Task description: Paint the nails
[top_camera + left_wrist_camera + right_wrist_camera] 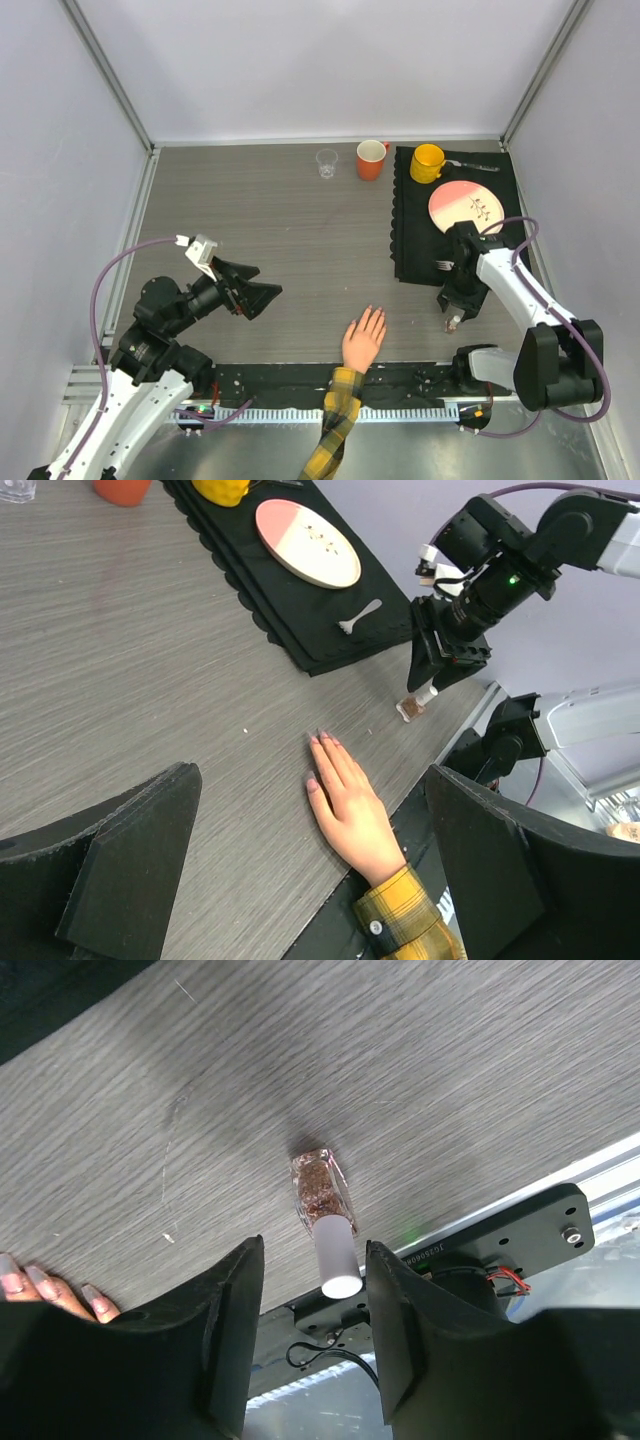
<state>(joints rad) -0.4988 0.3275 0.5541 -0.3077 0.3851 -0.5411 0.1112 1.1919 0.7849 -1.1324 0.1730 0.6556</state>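
Between the right gripper's (pixel 315 1252) down-pointing black fingers stands a small square glass bottle (pixel 322 1192) of coppery glitter polish. The jaws are narrowed around its round white cap (pixel 336 1255), but there's a gap on one side, so no grip. Just left of it, the peach fake hand (pixel 364 338) lies palm-down on the grey wood-grain table (pixel 260 200), with its nails (pixel 322 738) at the far fingertips. Further left, the left gripper (pixel 258 286) hovers spread wide.

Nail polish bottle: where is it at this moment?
In the top external view the nail polish bottle stands on the wood table at the right, under the right gripper, right of the fake hand, just off the black mat's near edge.
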